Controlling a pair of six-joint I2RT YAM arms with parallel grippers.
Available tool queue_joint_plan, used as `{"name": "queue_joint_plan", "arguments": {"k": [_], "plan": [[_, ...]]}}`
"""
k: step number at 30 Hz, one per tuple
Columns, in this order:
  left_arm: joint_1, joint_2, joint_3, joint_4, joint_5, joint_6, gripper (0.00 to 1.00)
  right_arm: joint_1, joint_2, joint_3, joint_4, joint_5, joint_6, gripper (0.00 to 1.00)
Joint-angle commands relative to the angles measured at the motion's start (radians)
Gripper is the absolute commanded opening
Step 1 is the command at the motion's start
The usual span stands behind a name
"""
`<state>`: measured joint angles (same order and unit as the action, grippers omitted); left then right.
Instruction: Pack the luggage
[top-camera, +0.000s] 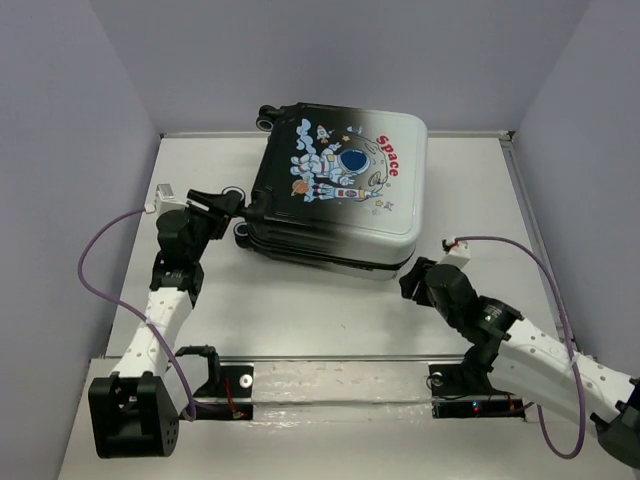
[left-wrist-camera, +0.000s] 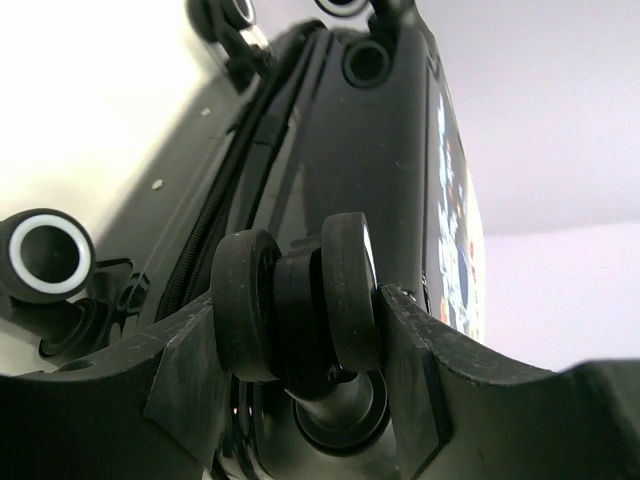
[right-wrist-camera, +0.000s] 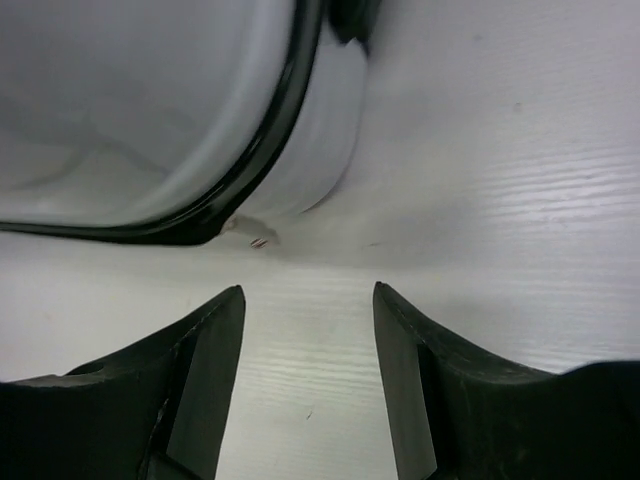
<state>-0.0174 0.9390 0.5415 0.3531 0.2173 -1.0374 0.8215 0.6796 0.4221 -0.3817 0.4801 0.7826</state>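
Closed luggage (top-camera: 340, 190), flat, black-to-white shell with astronaut print

The luggage (top-camera: 340, 190) lies on the table (top-camera: 300, 315), left gripper (top-camera: 233, 208) around a wheel (left-wrist-camera: 295, 310), right gripper (top-camera: 408, 283) before its right corner.

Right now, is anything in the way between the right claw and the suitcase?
No, nothing I can see. The right claw is open, and only bare table lies between it and the suitcase's white corner. The left claw is shut on one wheel.
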Motion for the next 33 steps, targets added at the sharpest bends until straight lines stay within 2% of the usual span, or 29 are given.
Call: {"name": "queue_joint_plan", "arguments": {"k": [1, 3, 5, 11, 17, 25, 28, 31, 33], "plan": [[0.059, -0.009, 0.097, 0.101, 0.020, 0.135, 0.06, -0.123, 0.005, 0.026, 0.093, -0.053, -0.150, 0.61], [0.063, 0.001, 0.091, 0.106, 0.040, 0.134, 0.06, -0.162, 0.005, -0.014, 0.259, -0.227, -0.254, 0.63], [0.063, 0.014, 0.069, 0.122, 0.060, 0.125, 0.06, -0.173, 0.040, -0.045, 0.373, -0.320, -0.311, 0.62], [0.063, 0.004, 0.041, 0.138, 0.085, 0.126, 0.06, -0.173, 0.143, -0.086, 0.598, -0.449, -0.352, 0.55], [0.063, 0.004, 0.035, 0.141, 0.097, 0.128, 0.06, -0.173, 0.170, -0.158, 0.731, -0.468, -0.345, 0.46], [0.060, 0.009, 0.031, 0.153, 0.105, 0.120, 0.06, -0.173, 0.280, -0.189, 0.954, -0.422, -0.379, 0.45], [0.057, 0.006, 0.021, 0.156, 0.106, 0.119, 0.06, -0.173, 0.313, -0.227, 1.101, -0.377, -0.375, 0.34], [0.054, 0.006, 0.012, 0.158, 0.106, 0.119, 0.06, -0.173, 0.342, -0.264, 1.185, -0.345, -0.373, 0.34], [0.054, 0.006, 0.006, 0.156, 0.106, 0.120, 0.06, -0.173, 0.344, -0.290, 1.224, -0.344, -0.373, 0.25]]}}
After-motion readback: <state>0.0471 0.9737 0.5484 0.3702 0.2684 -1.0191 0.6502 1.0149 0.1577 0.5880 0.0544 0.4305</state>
